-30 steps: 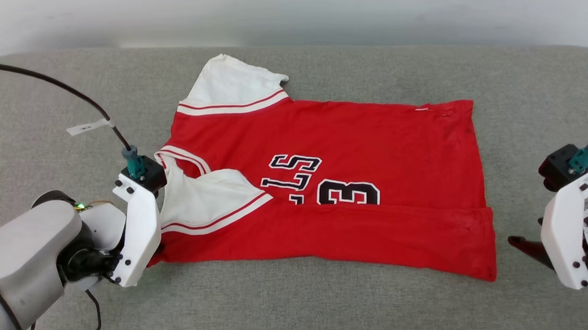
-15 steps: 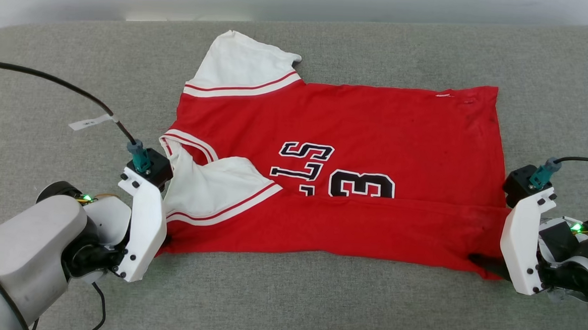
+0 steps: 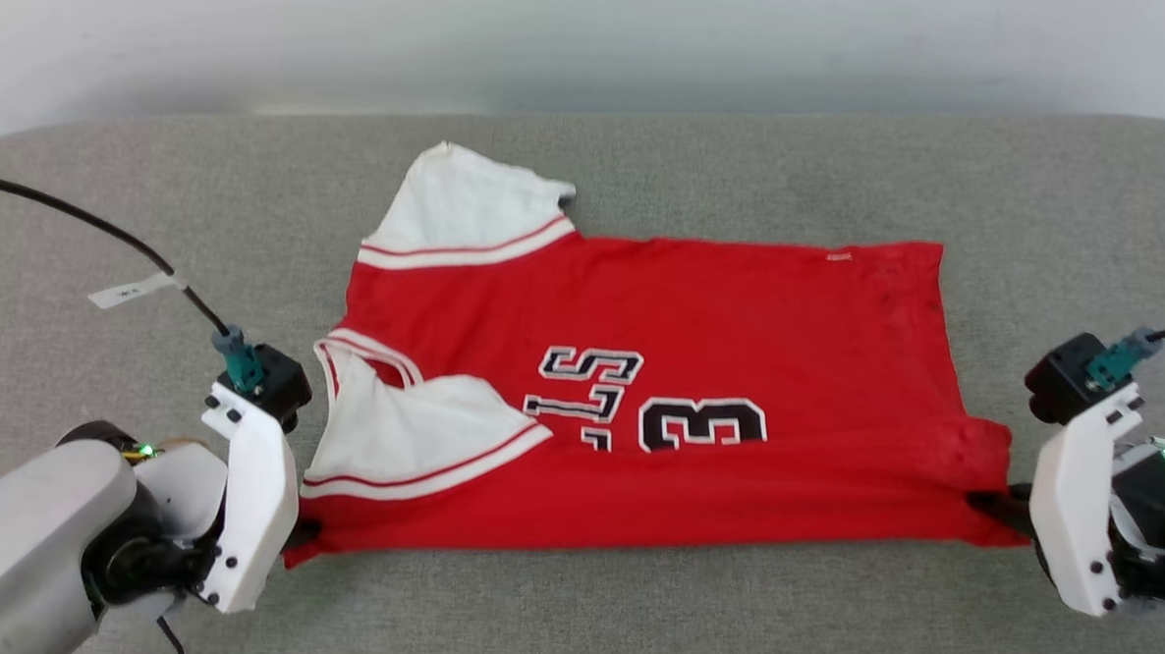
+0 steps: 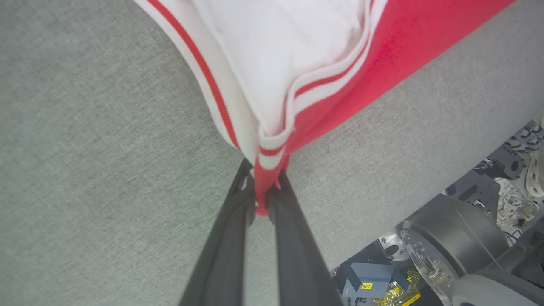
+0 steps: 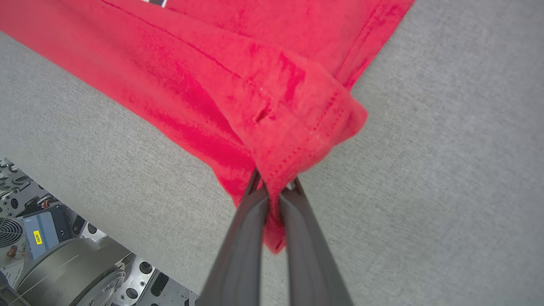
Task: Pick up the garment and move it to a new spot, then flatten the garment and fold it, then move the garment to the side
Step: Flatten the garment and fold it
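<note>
The garment (image 3: 699,352), a red jersey with white sleeves and black lettering, lies spread on the grey table (image 3: 570,612), its near long edge folded over. My left gripper (image 3: 300,534) is shut on the garment's near left corner; the left wrist view shows the striped trim and red cloth (image 4: 272,153) pinched between the dark fingers (image 4: 229,238). At the near right corner my right gripper (image 3: 990,503) is shut on the bunched red hem (image 5: 293,127), which the right wrist view shows squeezed between its fingers (image 5: 306,255).
The grey cloth-covered table runs well past the garment on all sides. A black cable with a white tag (image 3: 132,293) arcs over the left of the table. Past the table's near edge the wrist views show the robot's base (image 4: 450,250) and gear on the floor.
My right gripper came in from the right to the garment's near right corner and shut on it, bunching the hem. The left gripper kept its hold. The head camera shifted.
</note>
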Controlling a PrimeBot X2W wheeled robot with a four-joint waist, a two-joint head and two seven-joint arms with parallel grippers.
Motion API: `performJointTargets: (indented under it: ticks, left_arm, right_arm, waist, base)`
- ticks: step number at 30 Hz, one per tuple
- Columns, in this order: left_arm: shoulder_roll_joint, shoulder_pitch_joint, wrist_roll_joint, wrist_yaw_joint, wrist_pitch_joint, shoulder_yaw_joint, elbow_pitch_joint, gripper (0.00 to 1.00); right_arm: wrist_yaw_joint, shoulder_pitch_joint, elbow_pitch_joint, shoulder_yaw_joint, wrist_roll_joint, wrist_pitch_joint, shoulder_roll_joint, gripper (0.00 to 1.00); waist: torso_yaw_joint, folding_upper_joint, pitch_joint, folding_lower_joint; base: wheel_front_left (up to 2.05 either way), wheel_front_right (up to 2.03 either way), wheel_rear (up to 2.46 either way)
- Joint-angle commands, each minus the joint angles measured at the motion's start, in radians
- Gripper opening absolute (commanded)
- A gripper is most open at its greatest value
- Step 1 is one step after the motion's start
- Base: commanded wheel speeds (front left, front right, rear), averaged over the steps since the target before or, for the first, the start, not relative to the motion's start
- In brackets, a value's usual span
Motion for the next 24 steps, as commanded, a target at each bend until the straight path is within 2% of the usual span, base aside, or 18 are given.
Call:
performJointTargets:
  ticks: [1,5,9,15,16,17,19,24]
  left_arm:
    - [0.015,0.024,-0.009,0.006,0.0,0.002,-0.02,0.0]
    - [0.044,0.068,-0.025,0.022,0.014,-0.017,-0.083,0.0]
    - [0.057,0.118,-0.033,0.044,0.009,-0.034,-0.124,0.0]
    - [0.045,0.155,-0.032,0.068,-0.01,-0.048,-0.126,0.0]
    - [0.042,0.156,-0.031,0.069,-0.014,-0.048,-0.122,0.42]
    - [0.042,0.152,-0.022,0.071,-0.02,-0.048,-0.118,1.0]
    - [0.043,0.144,-0.019,0.07,-0.029,-0.043,-0.115,1.0]
    - [0.064,0.115,-0.014,0.074,-0.061,-0.007,-0.128,1.0]
  right_arm:
    - [0.0,0.026,-0.022,-0.002,0.011,-0.003,-0.028,0.0]
    - [-0.001,0.08,-0.086,0.01,0.028,0.017,-0.099,0.0]
    - [-0.001,0.142,-0.107,0.011,0.038,0.025,-0.128,0.0]
    - [-0.001,0.191,-0.043,0.007,0.001,0.003,-0.081,0.0]
    - [-0.001,0.196,-0.034,0.007,-0.003,-0.004,-0.067,0.0]
    - [-0.001,0.199,-0.027,0.006,-0.011,-0.008,-0.058,0.11]
    - [-0.001,0.197,-0.024,0.0,-0.026,-0.03,-0.048,1.0]
    - [0.0,0.184,-0.032,-0.047,-0.068,-0.108,-0.046,1.0]
  waist:
    - [-0.006,0.0,-0.026,0.0001]
    - [-0.005,0.0,-0.045,0.0001]
    - [-0.006,0.0,-0.044,0.0001]
    - [-0.004,0.0,-0.015,0.0001]
    - [-0.004,0.0,-0.013,0.0001]
    - [-0.004,0.0,-0.012,0.0001]
    - [-0.004,0.0,-0.013,0.0001]
    - [-0.005,0.0,-0.034,0.0001]
  base:
    - [0.0,0.0,0.0]
    - [0.0,0.0,0.0]
    - [0.0,0.0,0.0]
    - [0.0,0.0,0.0]
    - [0.0,0.0,0.0]
    - [0.0,0.0,0.0]
    - [0.0,0.0,0.0]
    - [0.0,0.0,0.0]
